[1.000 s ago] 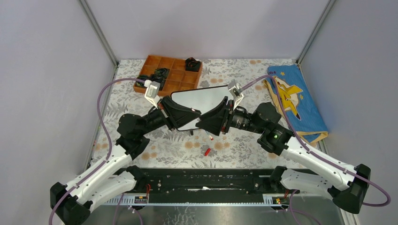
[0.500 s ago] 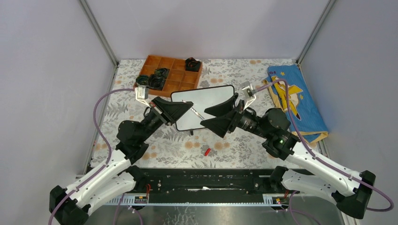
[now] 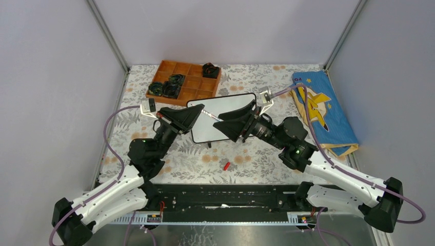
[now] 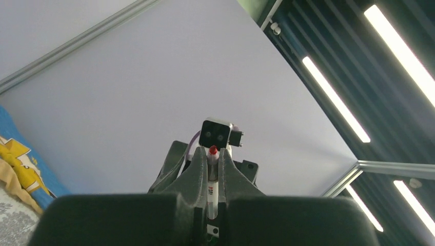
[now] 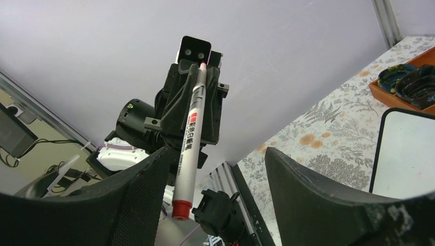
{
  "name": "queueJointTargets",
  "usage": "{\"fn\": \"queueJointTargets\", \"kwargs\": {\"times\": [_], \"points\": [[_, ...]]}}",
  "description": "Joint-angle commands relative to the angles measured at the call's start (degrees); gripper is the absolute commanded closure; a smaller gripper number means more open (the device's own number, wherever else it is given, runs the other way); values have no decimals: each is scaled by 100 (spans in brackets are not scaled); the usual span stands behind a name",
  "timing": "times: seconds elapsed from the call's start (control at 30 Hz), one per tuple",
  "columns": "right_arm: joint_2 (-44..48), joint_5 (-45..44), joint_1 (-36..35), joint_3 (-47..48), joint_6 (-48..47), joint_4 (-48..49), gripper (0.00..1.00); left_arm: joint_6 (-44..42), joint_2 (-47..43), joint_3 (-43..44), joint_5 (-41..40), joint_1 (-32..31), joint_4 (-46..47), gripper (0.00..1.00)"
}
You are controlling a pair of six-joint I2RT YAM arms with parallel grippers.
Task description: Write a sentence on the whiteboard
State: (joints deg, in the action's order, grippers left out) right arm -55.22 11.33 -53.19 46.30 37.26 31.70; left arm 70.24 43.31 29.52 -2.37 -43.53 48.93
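Two sets of jaws meet above our landmark, the small white rectangular whiteboard with a thin black frame, which sits on the floral-patterned tabletop.

Left gripper is over the board's left edge. Its jaws are clamped tight on a white marker pen with red lettering, the red end toward the right arm.

Right gripper is over the board's middle, jaws wide apart, one finger on either side of the pen. Whether either touches it we cannot tell.

The board's showing face is plain white; we cannot make out any writing.

Small red cap lies on the tabletop just in front of the board, toward the arm bases. Orange compartment tray is behind the board's left corner. Blue cloth with a yellow figure is well off to its right.
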Motion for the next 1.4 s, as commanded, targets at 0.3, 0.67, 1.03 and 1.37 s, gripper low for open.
{"fn": "queueJointTargets", "kwargs": {"times": [0.3, 0.67, 1.03, 1.37], "points": [[-328, -230, -213, 375, 126, 917, 36, 175, 23, -95, -709, -259, 489, 100], [-426, -289, -243, 458, 107, 934, 52, 71, -15, -104, -791, -305, 391, 100], [-455, -404, -260, 481, 98, 996, 52, 57, 17, -122, -804, -336, 385, 100], [-472, -396, -278, 476, 89, 1015, 65, 55, -15, -191, -838, -358, 339, 100]]}}
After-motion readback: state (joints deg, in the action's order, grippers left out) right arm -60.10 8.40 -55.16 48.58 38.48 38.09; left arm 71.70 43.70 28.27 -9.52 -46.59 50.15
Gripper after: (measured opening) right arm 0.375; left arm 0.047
